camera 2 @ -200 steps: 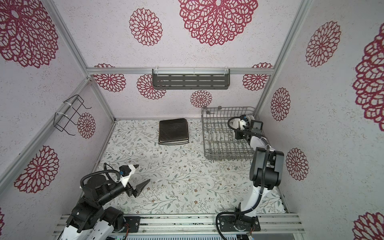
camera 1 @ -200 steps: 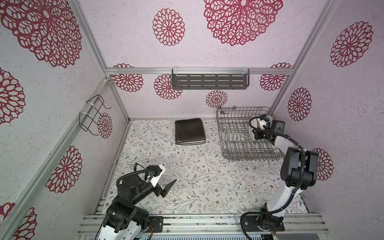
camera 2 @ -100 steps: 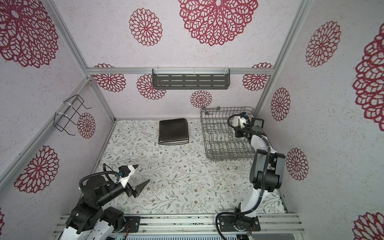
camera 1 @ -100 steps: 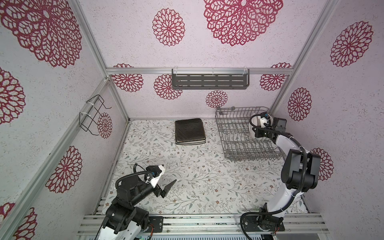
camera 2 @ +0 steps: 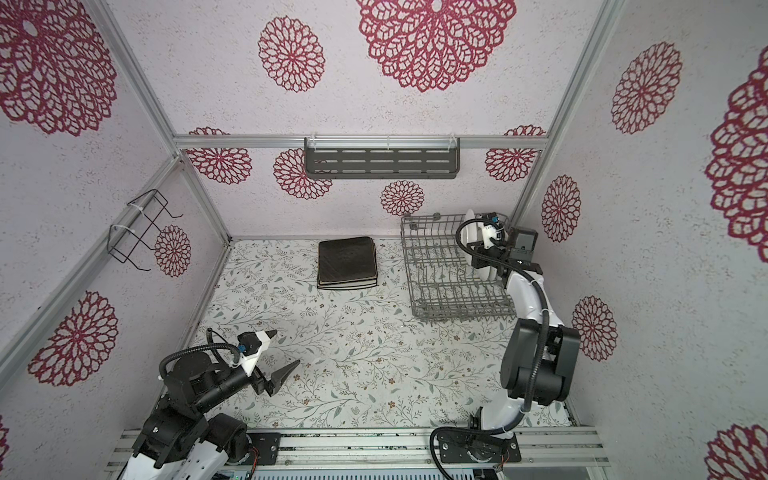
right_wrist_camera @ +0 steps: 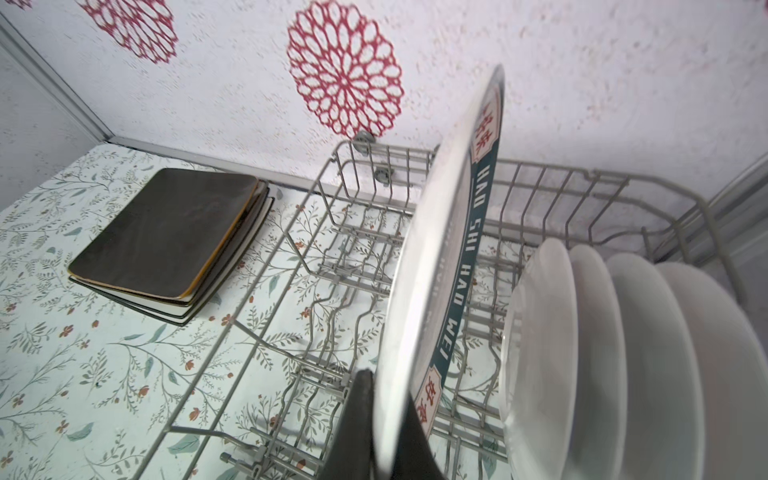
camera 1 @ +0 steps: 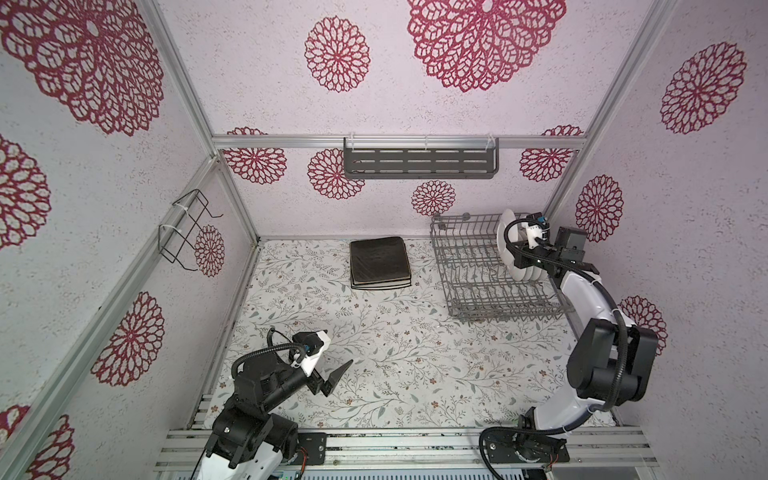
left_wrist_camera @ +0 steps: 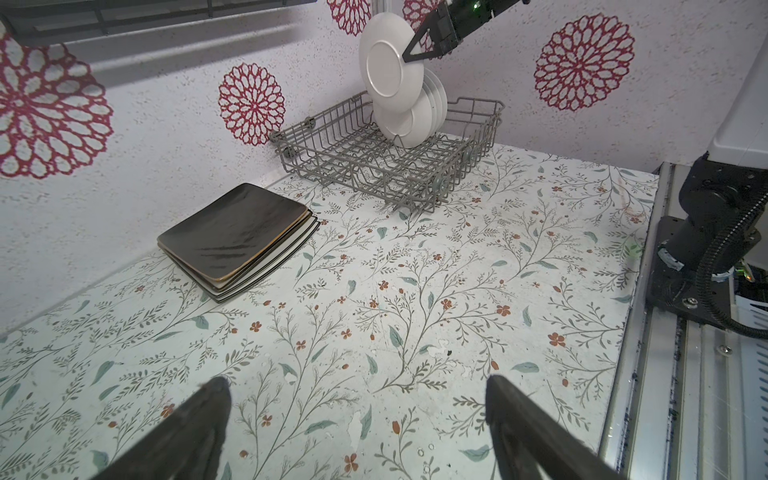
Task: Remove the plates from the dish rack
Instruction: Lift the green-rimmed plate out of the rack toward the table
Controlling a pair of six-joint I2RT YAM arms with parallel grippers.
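The right pincer [left_wrist_camera: 408, 52] pinches the rim of a round white plate [left_wrist_camera: 384, 62], holding it edge-up above the dish rack [left_wrist_camera: 332, 153]. In the rack, four more white plates [right_wrist_camera: 623, 353] stand between the tines. The held plate looks rigid, glazed and breakable. It is likely slick under narrow fingers, and a rim grip lets it swing, so a firm pinch and a slow carry seem wise. The left pincer [left_wrist_camera: 355, 382] is spread wide and empty above the surface [left_wrist_camera: 415, 291]. A stack of dark and cream plates [left_wrist_camera: 232, 237] lies flat beside the rack.
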